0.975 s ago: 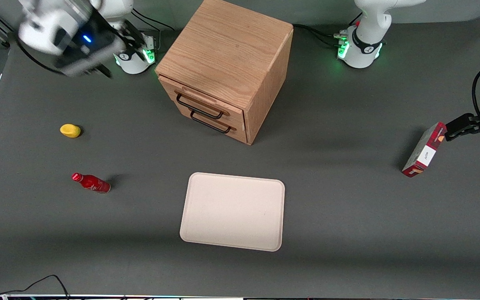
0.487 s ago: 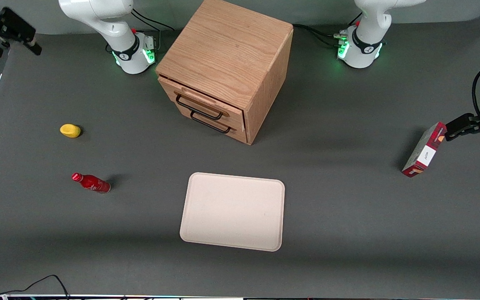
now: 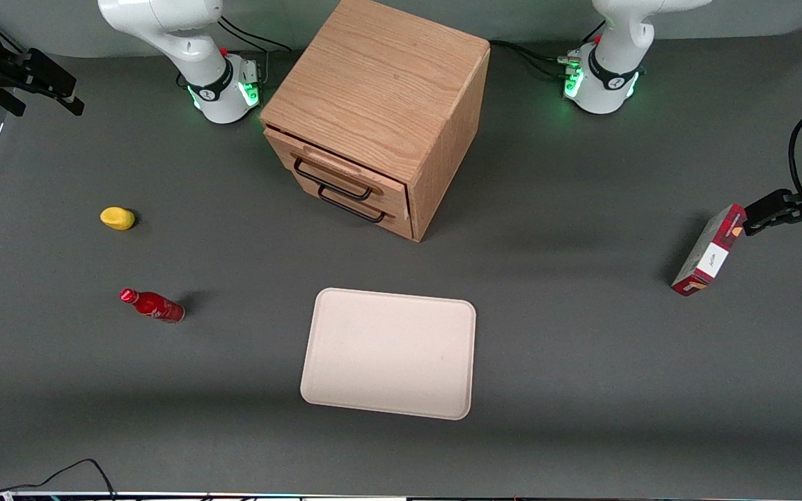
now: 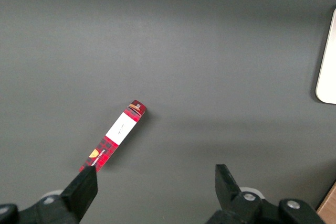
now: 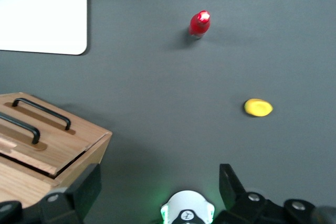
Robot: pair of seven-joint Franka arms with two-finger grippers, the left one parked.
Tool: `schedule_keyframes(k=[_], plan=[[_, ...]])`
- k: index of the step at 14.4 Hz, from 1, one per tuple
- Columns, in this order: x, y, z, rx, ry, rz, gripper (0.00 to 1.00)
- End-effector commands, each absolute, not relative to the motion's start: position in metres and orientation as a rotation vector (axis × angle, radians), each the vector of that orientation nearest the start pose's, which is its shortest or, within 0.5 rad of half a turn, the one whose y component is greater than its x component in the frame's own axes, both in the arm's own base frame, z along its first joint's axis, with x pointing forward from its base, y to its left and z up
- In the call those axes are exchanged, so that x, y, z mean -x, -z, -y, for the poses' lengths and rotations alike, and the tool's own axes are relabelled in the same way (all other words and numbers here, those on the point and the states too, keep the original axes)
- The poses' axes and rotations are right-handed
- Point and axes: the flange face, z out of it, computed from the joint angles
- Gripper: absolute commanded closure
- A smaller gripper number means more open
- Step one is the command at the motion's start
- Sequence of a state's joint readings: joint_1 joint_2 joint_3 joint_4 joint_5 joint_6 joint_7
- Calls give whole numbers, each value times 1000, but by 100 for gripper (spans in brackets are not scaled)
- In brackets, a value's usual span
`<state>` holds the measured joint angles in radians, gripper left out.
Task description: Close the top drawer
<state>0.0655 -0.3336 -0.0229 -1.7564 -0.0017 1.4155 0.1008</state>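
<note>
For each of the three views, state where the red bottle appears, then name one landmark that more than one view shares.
Front view: red bottle stands on the table, nearer the camera than the yellow object.
Right wrist view: red bottle shows cap-first; the gripper hangs high, fingers open.
Left wrist view: not in it.
Shared landmark: the white tray.

The top drawer [image 3: 335,164] is sitting in the upper half of a light-oak wooden cabinet [image 3: 380,83], which is showing in the upper centre of the front view. It is a shallow drawer with a plain oak front panel carrying a thin black wire bar handle [image 3: 332,180]. The drawer is sitting slightly pulled out, with a dark gap showing under the cabinet top. In the right wrist view the top drawer [image 5: 47,142] is likewise showing a narrow dark slit along its edge.
</note>
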Motion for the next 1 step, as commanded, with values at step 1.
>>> schedule_keyframes(k=[1], plan=[[-438, -697, -12, 3168, 15, -112, 0]])
